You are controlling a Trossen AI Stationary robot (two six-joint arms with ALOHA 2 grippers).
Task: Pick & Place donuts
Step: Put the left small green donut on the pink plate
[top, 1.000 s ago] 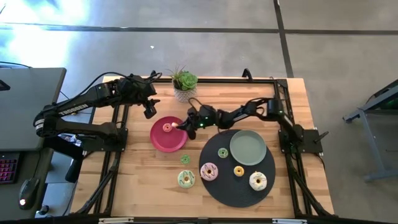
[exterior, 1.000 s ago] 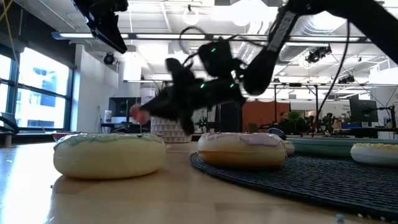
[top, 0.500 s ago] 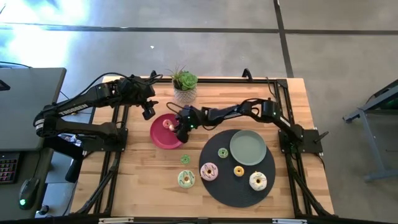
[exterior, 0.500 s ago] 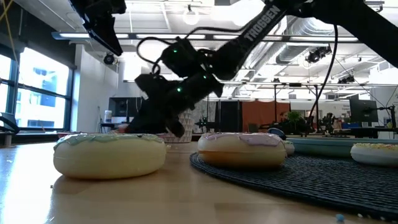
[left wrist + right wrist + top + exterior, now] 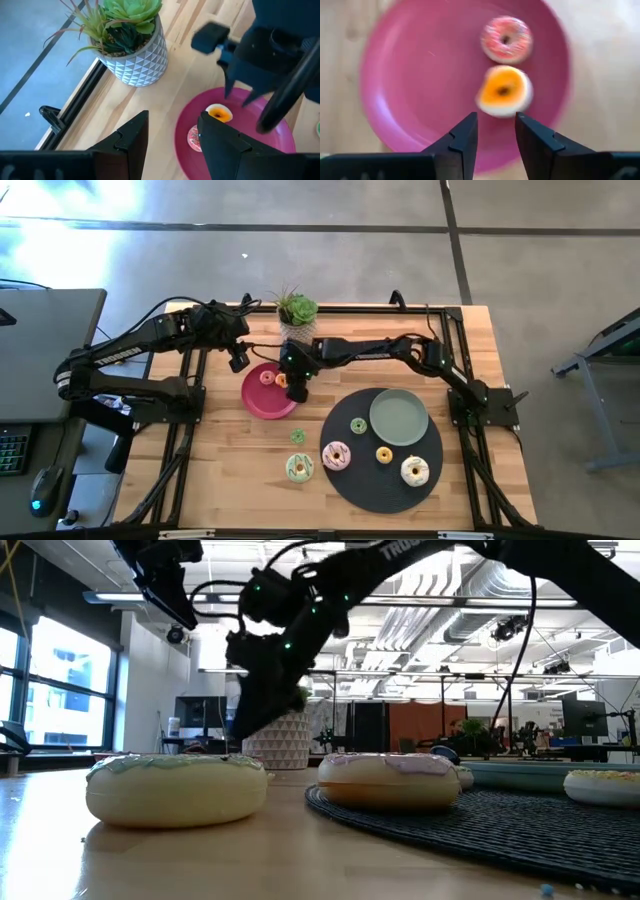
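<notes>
- Dark metal: the left gripper (image 5: 238, 360) hangs above the table's far-left part, just beside the magenta plate (image 5: 255, 402), waiting; its fingers stand apart with nothing between them.
- Magenta plate next: 2 tiny donuts lie on it, the red donut (image 5: 506, 39) touching the orange donut (image 5: 504, 91), both on the plate's side toward the potted succulent (image 5: 297, 315).
- The right gripper (image 5: 297, 388) hovers over that plate, fingers narrowly parted and empty. In the right wrist view the orange donut sits straight ahead, just beyond the gap between the fingers, so this arm is plainly the nearer one.
- Judgement: the orange donut looks freshly delivered, so the next move is probably a lift clear and a swing right.
- Further right, the remaining 6 wait: green-frosted donut (image 5: 299, 468) and tiny green donut (image 5: 298, 436) on bare wood, then another tiny green donut, pink donut (image 5: 336, 455), yellow donut (image 5: 384, 454) and white donut (image 5: 415, 471) on the dark round mat (image 5: 355, 482), beside the grey-green plate (image 5: 399, 418).
</notes>
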